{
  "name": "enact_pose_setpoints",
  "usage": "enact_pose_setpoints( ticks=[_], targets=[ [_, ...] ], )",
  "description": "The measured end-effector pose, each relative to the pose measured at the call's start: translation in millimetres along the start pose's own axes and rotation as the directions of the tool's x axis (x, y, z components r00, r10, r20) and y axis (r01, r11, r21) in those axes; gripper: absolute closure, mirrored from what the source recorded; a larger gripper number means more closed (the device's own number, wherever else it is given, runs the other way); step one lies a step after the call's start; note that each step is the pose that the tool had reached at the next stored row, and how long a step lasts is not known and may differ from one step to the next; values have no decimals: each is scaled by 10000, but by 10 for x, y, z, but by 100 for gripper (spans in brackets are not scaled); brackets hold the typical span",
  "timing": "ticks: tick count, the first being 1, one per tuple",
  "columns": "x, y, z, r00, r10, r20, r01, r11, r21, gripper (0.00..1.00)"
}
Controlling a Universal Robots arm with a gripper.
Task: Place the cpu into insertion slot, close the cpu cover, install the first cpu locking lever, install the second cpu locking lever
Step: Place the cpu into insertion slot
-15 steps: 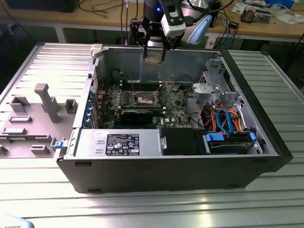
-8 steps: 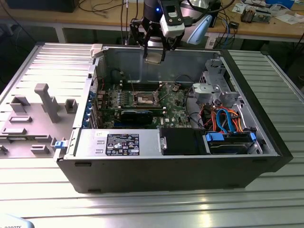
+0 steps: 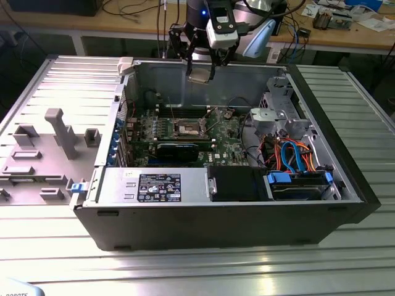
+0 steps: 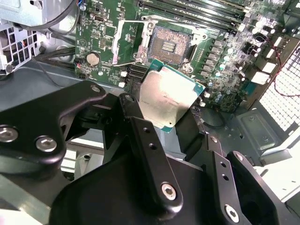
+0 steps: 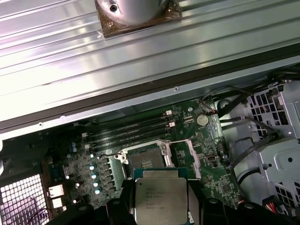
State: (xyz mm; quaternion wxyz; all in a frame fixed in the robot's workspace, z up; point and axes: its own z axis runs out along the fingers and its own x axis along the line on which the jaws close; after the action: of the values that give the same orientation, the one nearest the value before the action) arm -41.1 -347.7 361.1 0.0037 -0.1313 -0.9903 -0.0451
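The cpu [image 3: 201,74], a flat square chip with a silver-grey top, hangs in the air above the open computer case, and my gripper [image 3: 202,69] is shut on its edges. In both wrist views the black fingers [image 4: 140,126] flank the cpu [image 4: 168,96] [image 5: 161,199]. The insertion slot [image 3: 187,127] [image 4: 168,44] [image 5: 146,162] lies open below on the green board, its dark pin field bare. The cpu cover [image 4: 125,41] [image 5: 188,157] stands swung up beside the slot. A thin wire lever [image 4: 133,60] lies loose by the slot.
Long memory slots [image 5: 126,131] run beside the socket. A long black card [image 3: 179,150] sits in front of it. A drive cage with blue and orange cables [image 3: 290,154] is at the exterior view's right, and a grey fixture plate [image 3: 43,148] lies outside the case at its left.
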Motion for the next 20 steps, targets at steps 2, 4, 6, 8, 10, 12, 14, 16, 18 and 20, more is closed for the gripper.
enact_pose_setpoints(
  ticks=[2,4,6,8,10,12,14,16,18,20],
  targets=[
    [1,0,0,10000,46,4,-46,10000,-1,46],
    [3,-1,1,9999,119,10,-119,9999,-3,46],
    [4,-1,1,9998,183,16,-183,9998,-3,46],
    [7,-2,2,9996,270,24,-270,9996,-5,46],
    [12,-3,3,9994,342,30,-342,9994,-8,46],
    [21,-6,3,9991,414,36,-414,9991,-10,46],
    [27,-8,3,9990,444,39,-444,9990,-11,46],
    [44,-12,3,9989,477,43,-477,9989,-11,46],
    [69,-19,3,9987,499,44,-499,9988,-12,46],
    [91,-25,3,9986,520,46,-520,9986,-12,46]
  ],
)
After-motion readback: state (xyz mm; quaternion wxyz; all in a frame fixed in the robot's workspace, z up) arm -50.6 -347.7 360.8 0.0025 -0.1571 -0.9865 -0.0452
